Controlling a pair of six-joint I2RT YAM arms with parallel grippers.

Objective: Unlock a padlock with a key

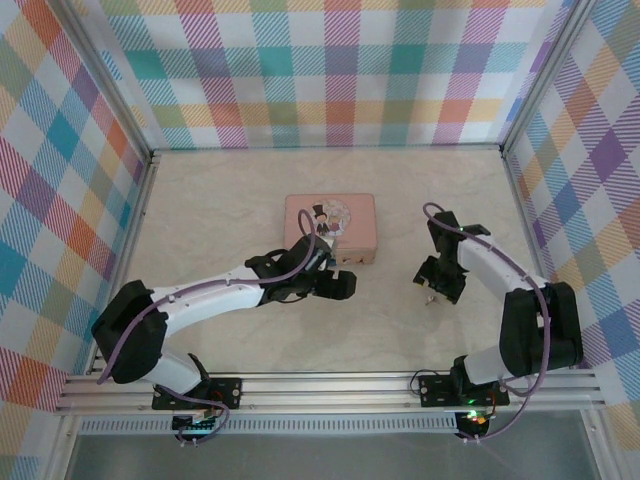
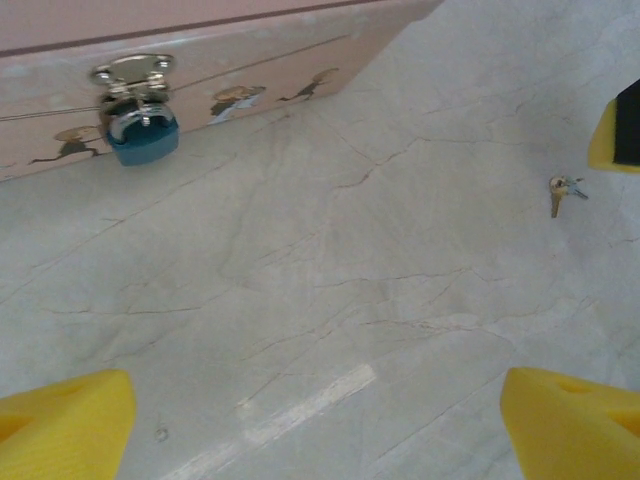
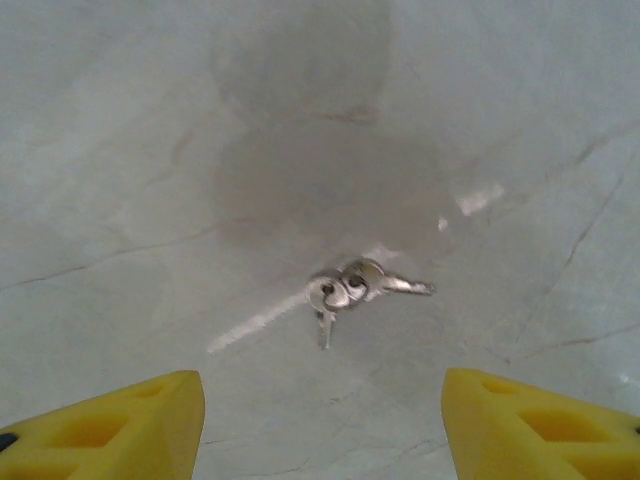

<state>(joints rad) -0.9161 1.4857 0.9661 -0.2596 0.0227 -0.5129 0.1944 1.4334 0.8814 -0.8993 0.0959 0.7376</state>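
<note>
right pincer point(image 3: 320, 400) wide, angled down over key point(image 3: 345, 290) | left pincer point(image 2: 318, 400) wide, facing padlock point(image 2: 142, 135)

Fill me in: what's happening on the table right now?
The right pincer hovers open over the key, which lies flat on the table, joined to a second key and not yet gripped. The left pincer is open too, low over the table and facing the padlock, which hangs from the clasp of the pink tin. Neither pincer holds anything.
</note>
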